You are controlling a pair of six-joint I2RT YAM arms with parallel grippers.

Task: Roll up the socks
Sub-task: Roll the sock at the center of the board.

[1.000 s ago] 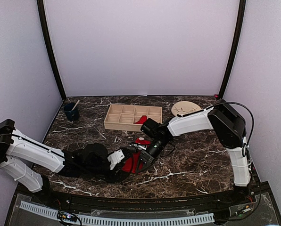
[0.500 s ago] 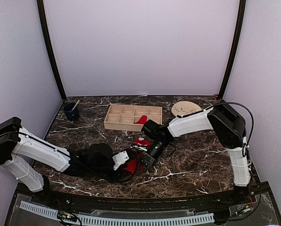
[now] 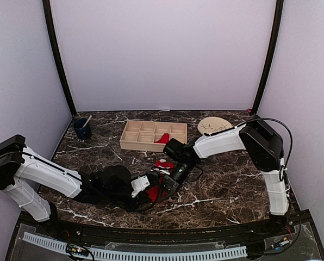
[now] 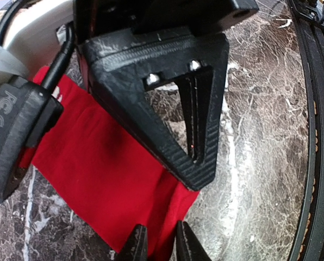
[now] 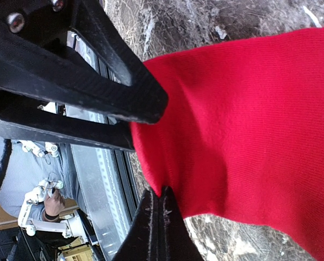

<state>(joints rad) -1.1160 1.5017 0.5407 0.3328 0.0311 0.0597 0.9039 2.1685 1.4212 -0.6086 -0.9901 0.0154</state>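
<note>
The marble table point(image 3: 232, 179) carries everything. The left arm point(image 3: 48, 174) lies low across its near side and the right arm point(image 3: 219, 142) reaches in from the far right, so the two meet near the front middle. The wooden tray point(image 3: 130, 142) stands well behind them, with a second sock point(image 3: 162, 139) in one of its compartments. The flat sock point(image 3: 153, 192) lies on the marble under both wrists, spread out and not yet rolled.

The left gripper point(image 4: 159, 244) has its fingertips almost together on the near hem, with red cloth showing in the slit between them; it reads as a pinch on that edge. The right gripper point(image 5: 156, 217) has its tips pressed together at the sock's border; whether any fold is caught between them I cannot tell.

I judge this to be the start of the roll, with one end being taken up and no turn made so far. The next move calls for a firm hold on the hem, then turning it over onto the cloth while the other arm pins the far part flat; a slack pinch would let the fabric slip.

Against a second ago, the left jaws have narrowed markedly; the left wrist has crept further over the sock, so less red shows from above; the right arm has barely moved.
</note>
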